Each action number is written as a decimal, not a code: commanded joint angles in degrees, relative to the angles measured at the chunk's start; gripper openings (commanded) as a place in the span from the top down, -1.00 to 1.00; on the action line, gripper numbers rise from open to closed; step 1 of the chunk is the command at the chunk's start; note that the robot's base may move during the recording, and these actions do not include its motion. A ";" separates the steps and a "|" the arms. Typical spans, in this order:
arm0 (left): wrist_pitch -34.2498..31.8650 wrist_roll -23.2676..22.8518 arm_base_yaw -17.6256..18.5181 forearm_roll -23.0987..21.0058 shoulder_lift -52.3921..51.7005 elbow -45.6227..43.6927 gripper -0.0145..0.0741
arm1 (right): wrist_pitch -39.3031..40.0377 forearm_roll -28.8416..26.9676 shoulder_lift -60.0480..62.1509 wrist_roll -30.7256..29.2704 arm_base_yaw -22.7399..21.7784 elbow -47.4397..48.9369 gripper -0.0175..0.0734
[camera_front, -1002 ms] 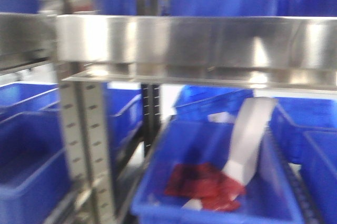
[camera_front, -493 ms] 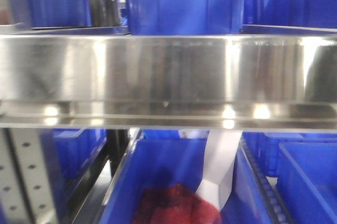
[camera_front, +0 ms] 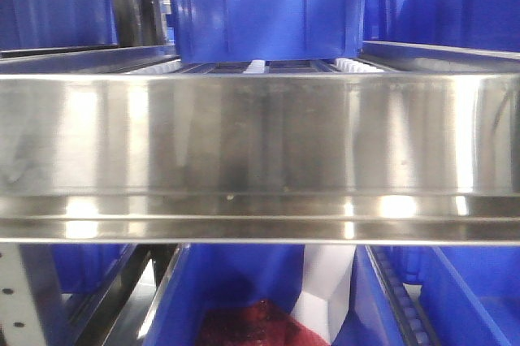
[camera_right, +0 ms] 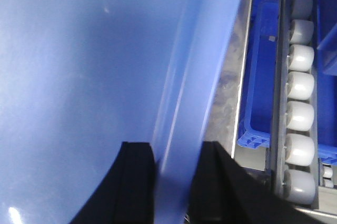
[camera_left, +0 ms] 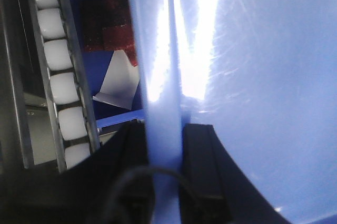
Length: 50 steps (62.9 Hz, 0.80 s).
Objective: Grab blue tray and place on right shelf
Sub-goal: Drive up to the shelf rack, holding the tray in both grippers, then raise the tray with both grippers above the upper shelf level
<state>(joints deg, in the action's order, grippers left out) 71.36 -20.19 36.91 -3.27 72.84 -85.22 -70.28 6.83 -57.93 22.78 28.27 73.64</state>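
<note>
Since half a second ago the front lip of the right shelf [camera_front: 260, 159] has dropped lower in the front view and grown wider. More of the deep dark-blue bin [camera_front: 264, 5] standing above the shelf's lip now shows, and less of the lower bin [camera_front: 236, 281] beneath it. The lip is brushed stainless steel, flat and mirror-bright, with streaked glare along its folded lower edge. Under the shelf, a dark red crumpled thing [camera_front: 252, 326] and a folded white card [camera_front: 325, 297] lie in the lower bin.

The blue tray [camera_left: 253, 77] is held up in both grippers, off the shelf: glossy, smooth pale periwinkle plastic with a thin flared rim. The left gripper [camera_left: 164, 129] has its black fingers pinching that rim from both sides. The right gripper [camera_right: 174, 150] pinches the opposite rim likewise. White plastic rollers [camera_right: 300, 87] run in a metal rail beside the tray.
</note>
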 commanded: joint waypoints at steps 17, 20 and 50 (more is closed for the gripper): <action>5.28 2.19 0.38 0.02 -1.38 -1.77 0.78 | 3.85 1.60 0.84 -1.86 -0.18 2.00 0.49; 5.28 2.19 0.38 0.02 -1.38 -1.77 0.78 | 3.85 1.60 0.84 -1.86 -0.18 2.00 0.49; 5.28 2.19 0.38 0.02 -1.38 -1.77 0.78 | 3.85 1.60 0.84 -1.86 -0.18 2.00 0.49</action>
<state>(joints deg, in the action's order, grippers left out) 71.36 -20.19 36.91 -3.27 72.84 -85.22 -70.28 6.83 -57.93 22.78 28.27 73.64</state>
